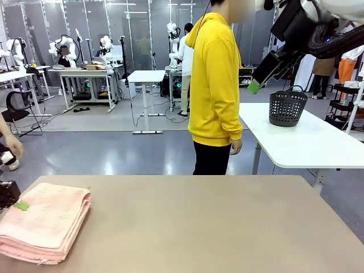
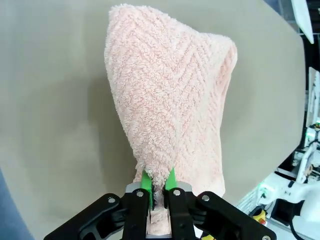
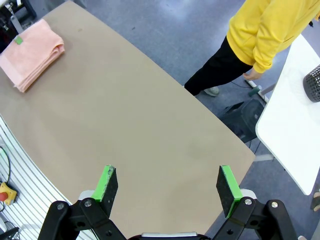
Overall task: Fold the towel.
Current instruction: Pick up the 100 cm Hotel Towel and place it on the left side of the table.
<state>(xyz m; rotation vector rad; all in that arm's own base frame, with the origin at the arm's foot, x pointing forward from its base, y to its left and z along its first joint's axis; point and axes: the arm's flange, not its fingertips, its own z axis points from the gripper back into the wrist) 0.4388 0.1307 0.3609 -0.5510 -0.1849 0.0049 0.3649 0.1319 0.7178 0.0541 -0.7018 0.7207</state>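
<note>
While the left gripper (image 2: 158,186) pinches a fold of the towel (image 2: 170,100), the stack extends ahead of it. The right gripper (image 3: 169,182) hangs spread wide, holding nothing.

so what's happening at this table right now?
Towel-folding setup. The towel lies folded in several layers at the table's left near corner. The left gripper is shut on the towel, pinching a bit of its edge between the green pads. The right gripper is open and raised high over the table, holding nothing. A person in a yellow hoodie stands at the far side, hands off the towel.
</note>
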